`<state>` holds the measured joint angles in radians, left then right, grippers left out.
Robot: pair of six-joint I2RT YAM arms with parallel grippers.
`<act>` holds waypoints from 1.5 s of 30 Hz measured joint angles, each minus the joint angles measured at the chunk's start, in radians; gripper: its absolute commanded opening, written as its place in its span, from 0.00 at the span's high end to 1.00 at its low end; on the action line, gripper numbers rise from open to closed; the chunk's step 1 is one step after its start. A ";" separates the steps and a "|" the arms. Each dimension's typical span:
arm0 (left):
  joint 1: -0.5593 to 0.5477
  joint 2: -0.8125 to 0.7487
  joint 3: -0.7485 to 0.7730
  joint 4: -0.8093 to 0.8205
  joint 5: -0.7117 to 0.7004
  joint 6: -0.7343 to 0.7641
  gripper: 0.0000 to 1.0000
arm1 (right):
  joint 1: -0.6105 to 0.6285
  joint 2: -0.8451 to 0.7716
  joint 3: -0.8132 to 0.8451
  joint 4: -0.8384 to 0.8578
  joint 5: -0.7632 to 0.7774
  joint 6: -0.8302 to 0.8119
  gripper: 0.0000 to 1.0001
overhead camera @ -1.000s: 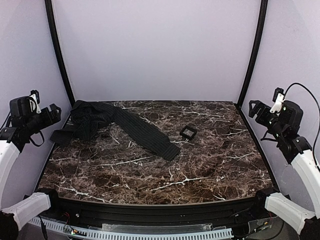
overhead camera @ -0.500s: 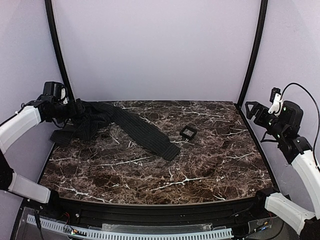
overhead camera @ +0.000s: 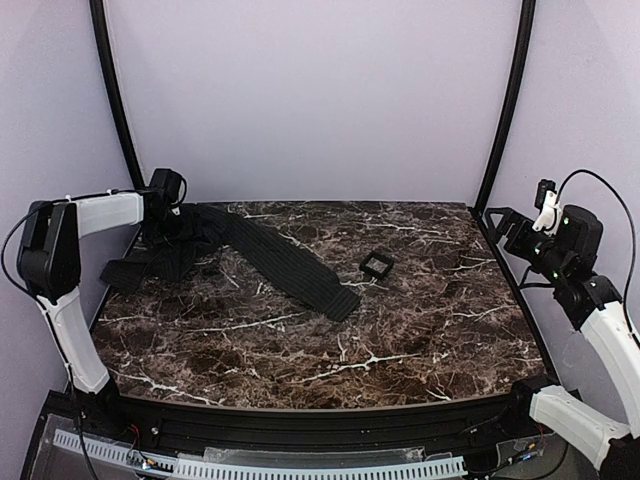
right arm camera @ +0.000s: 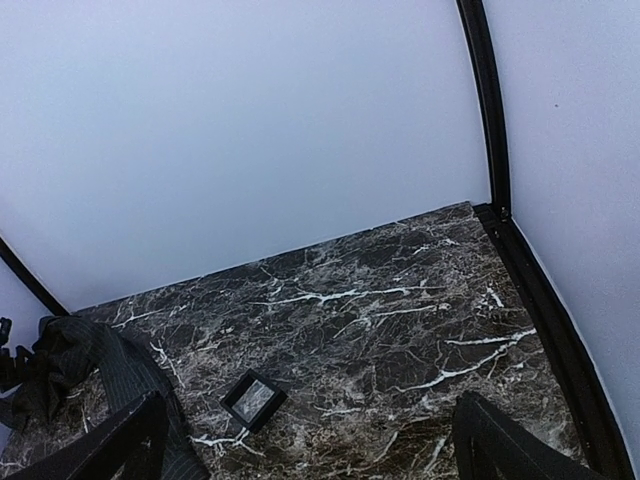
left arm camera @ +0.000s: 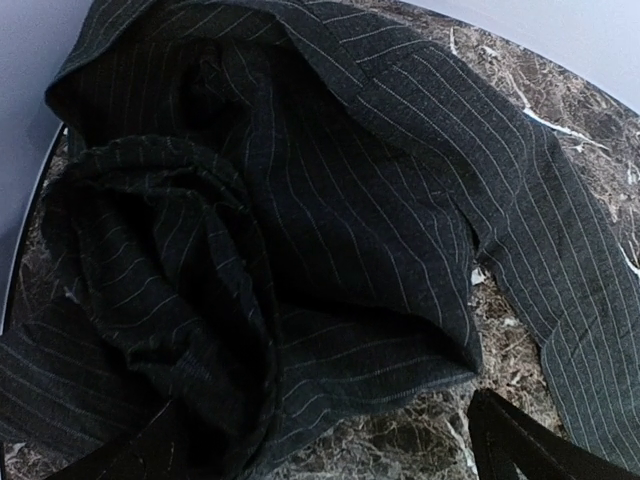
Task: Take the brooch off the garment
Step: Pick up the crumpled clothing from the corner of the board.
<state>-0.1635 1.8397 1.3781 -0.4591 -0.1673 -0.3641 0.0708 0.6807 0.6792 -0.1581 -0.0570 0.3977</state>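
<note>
The left gripper (overhead camera: 168,210) is hovering over the far left corner of the table (overhead camera: 300,350), fingers spread wide with nothing between them, right above the bunched end of the garment (overhead camera: 270,255). In the wrist view, dark pinstriped folds are piling up against the table's left edge, and I cannot make out the brooch among them. One long strip of the cloth is running diagonally toward the middle and ending just short of the small black box (overhead camera: 375,265). The right gripper (overhead camera: 508,228) is hanging high off the right edge, jaws wide and holding nothing, well apart from everything. The near half of the marble is lying bare, while the left wall is crowding the left arm.
</note>
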 measured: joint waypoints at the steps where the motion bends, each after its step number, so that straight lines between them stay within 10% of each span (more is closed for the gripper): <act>1: -0.004 0.025 0.016 0.005 -0.001 0.002 0.01 | 0.000 0.000 0.000 0.000 0.000 0.000 0.01; 15: -0.014 0.304 0.212 0.026 -0.030 0.025 0.05 | 0.000 0.001 -0.009 -0.001 -0.003 0.004 0.01; 26: -0.014 0.338 0.222 0.040 -0.058 0.028 0.96 | 0.000 0.000 -0.011 -0.004 0.002 0.003 0.01; 31: -0.014 0.331 0.218 0.052 -0.057 0.035 0.99 | 0.000 -0.006 -0.012 -0.010 0.005 0.002 0.01; 45: -0.016 -0.462 -0.003 0.222 0.203 0.100 0.99 | 0.000 -0.034 -0.012 -0.031 0.016 -0.016 0.01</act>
<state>-0.1791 1.3781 1.3750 -0.2367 0.0357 -0.2638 0.0708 0.6472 0.6674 -0.1886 -0.0406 0.3820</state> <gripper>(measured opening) 0.078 0.986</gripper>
